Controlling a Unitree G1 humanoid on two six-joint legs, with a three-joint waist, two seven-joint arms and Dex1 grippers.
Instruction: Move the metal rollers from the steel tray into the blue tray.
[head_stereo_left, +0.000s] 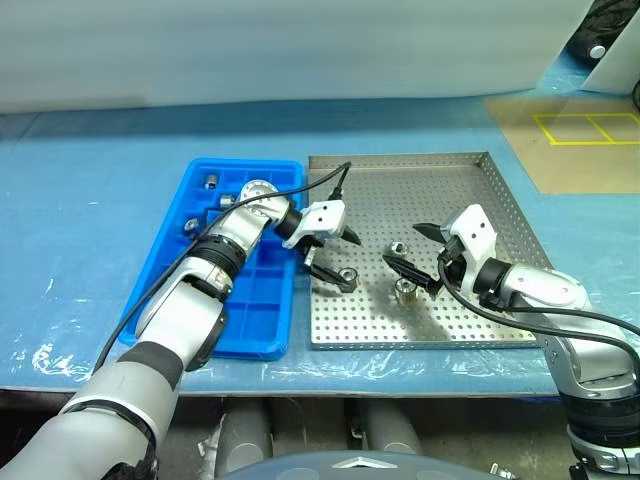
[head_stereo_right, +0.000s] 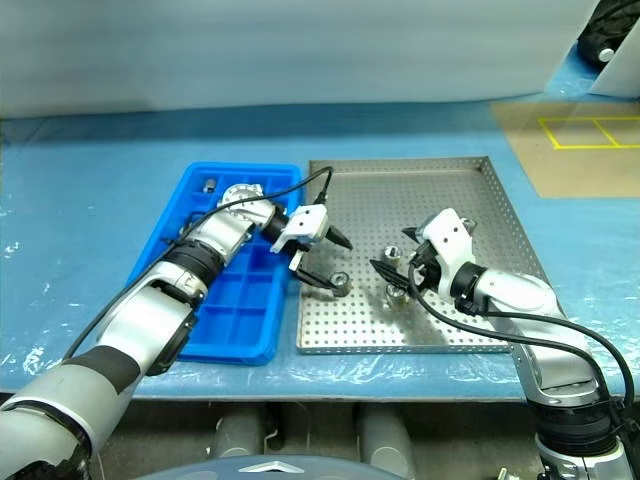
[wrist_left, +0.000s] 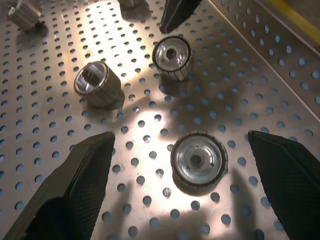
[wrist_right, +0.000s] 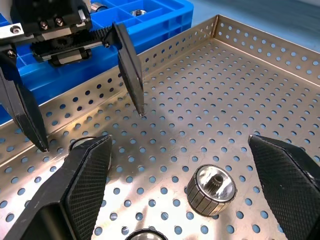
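Five rollers stand on end on the steel tray, their axes upright and the dark centre hole facing up. One roller sits at about 8 o'clock on the tray floor, between the spread fingers of the left gripper, with neither finger touching it. In the left wrist view this same roller lies between the two black fingers. The second roller stands at about 6 o'clock on the floor and the third just beyond it, nearer the tray's centre.

The right gripper hovers just right of those two with its fingers wide apart and holding nothing; its wrist view shows a ribbed roller between them and the rim of another cut off at the frame's edge.

The blue tray lies edge to edge with the steel tray at its 9 o'clock. Rollers already rest in its far compartments: one at about 11 o'clock and one at about 9 o'clock. The left arm covers much of the grid, so other cells are hidden. I cannot make out which way those small pieces point. No readable writing appears on either tray or the rollers.
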